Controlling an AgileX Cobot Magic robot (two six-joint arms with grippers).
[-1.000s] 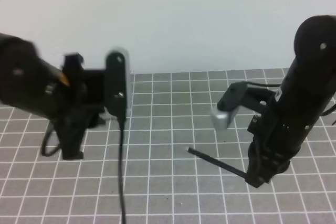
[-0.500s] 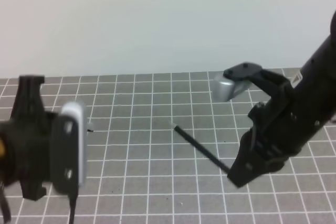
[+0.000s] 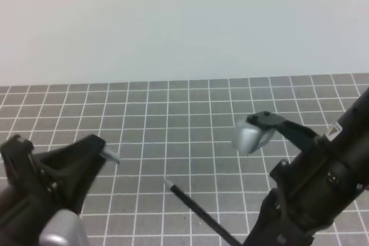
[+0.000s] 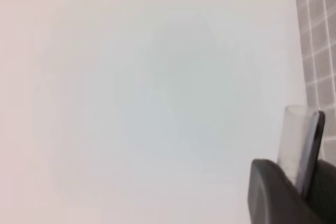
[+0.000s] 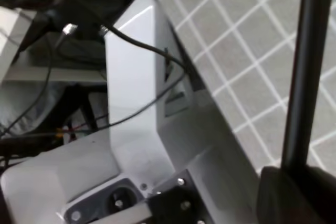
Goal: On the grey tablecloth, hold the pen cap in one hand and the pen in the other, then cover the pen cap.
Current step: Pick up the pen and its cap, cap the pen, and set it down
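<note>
My left gripper (image 3: 97, 147) sits low on the left and is shut on the pen cap (image 3: 110, 155), a short pale tube that sticks out to the right. In the left wrist view the pen cap (image 4: 300, 145) shows a dark clip and stands up between the dark fingers (image 4: 270, 195). Low on the right, my right gripper (image 3: 249, 239) is shut on the pen (image 3: 196, 207). The pen's tip points up-left toward the cap, about a grid square and a half away. From the right wrist, the pen (image 5: 307, 66) rises from the gripper (image 5: 294, 184) above the grey tablecloth (image 5: 236, 40).
The grey tablecloth (image 3: 190, 119) reaches back to a plain pale wall (image 3: 184, 21). The right wrist camera housing (image 3: 251, 137) hangs above the cloth. A white base with cables (image 5: 131, 93) borders the cloth in the right wrist view.
Both arms have come down toward the near edge. The left gripper has turned, so the cap now points right. The pen has travelled left and nearer with the right gripper.
</note>
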